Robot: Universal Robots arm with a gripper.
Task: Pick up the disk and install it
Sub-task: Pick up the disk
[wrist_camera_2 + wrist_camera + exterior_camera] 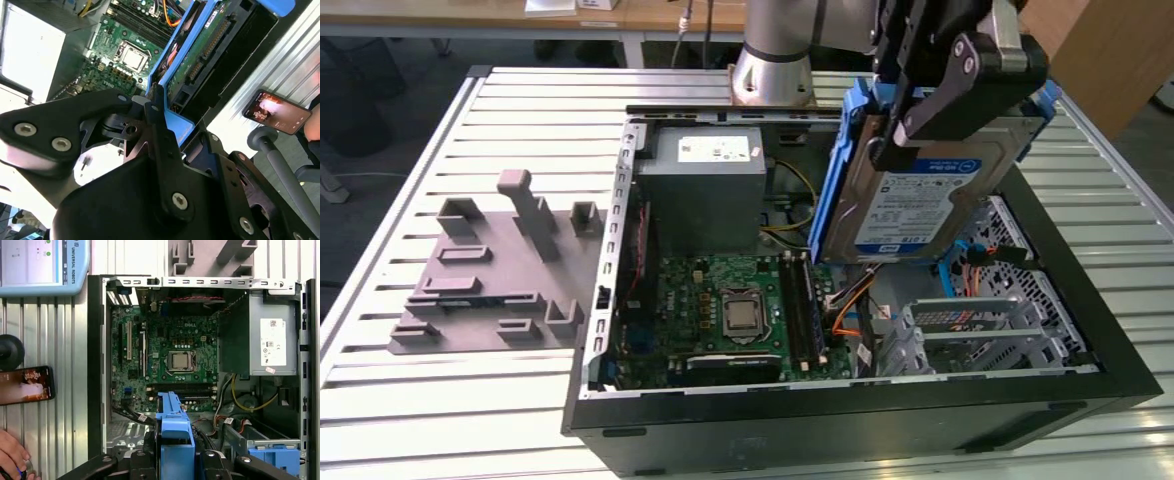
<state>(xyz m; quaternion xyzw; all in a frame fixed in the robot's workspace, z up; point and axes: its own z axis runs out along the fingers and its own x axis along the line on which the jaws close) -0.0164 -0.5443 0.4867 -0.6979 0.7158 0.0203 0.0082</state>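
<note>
disk [918, 195] | held on edge above the open case [854, 415], over its drive cage [987, 322] end | fingers [947, 105] clenched on its blue carrier [834, 180] | step: transfer, not yet seated | seating calls for carrier squared to drive cage, clear of cables [854, 300]

Silver disk [870, 215] w/ white-blue label [927, 205], blue carrier [831, 200], green mobo [720, 310], grey PSU [707, 200], black case [854, 420]

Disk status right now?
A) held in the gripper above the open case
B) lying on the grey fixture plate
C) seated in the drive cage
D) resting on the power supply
A: in the exterior view the gripper is clamped on the disk, which hangs on edge, tilted, in the air over the open computer case.
</note>
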